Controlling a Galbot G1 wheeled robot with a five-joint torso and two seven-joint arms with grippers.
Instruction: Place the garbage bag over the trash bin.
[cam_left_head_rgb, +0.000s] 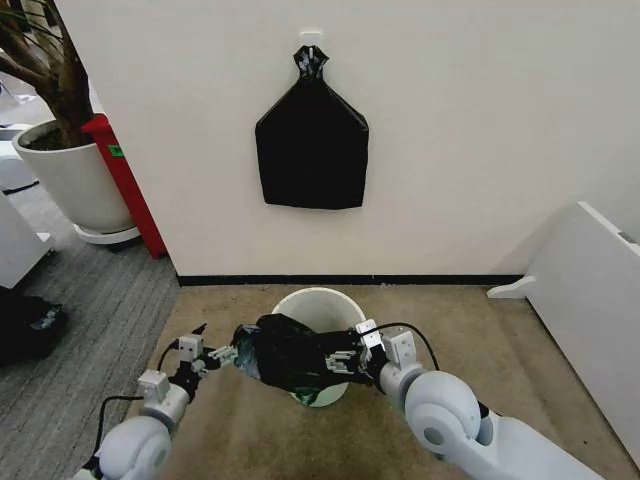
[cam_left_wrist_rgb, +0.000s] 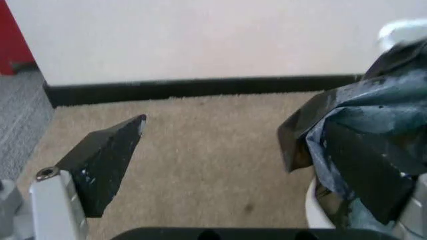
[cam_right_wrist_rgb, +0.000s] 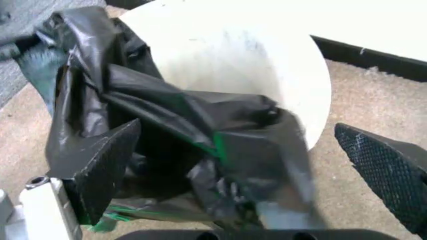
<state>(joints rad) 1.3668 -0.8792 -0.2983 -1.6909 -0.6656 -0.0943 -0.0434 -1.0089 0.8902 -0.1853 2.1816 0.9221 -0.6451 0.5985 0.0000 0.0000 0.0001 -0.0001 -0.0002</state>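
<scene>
The cream-white trash bin (cam_left_head_rgb: 318, 301) stands on the carpet by the wall. Over its near rim lies the garbage bag (cam_left_head_rgb: 288, 354), bunched and crinkled, with the far part of the bin's mouth bare. My left gripper (cam_left_head_rgb: 208, 350) is open at the bag's left edge. One fingertip (cam_left_wrist_rgb: 110, 150) stands free over the carpet, and the other is in front of the garbage bag (cam_left_wrist_rgb: 363, 150). My right gripper (cam_left_head_rgb: 347, 357) is at the bag's right side. Its jaws are spread wide around the garbage bag (cam_right_wrist_rgb: 180, 125) above the trash bin (cam_right_wrist_rgb: 267, 65), not clamped.
A flat black knotted bundle (cam_left_head_rgb: 311, 145) hangs on the wall above the bin. At the left are a large white plant pot (cam_left_head_rgb: 75, 185) and a red object (cam_left_head_rgb: 125, 180). A white panel (cam_left_head_rgb: 590, 300) leans at the right. Open carpet surrounds the bin.
</scene>
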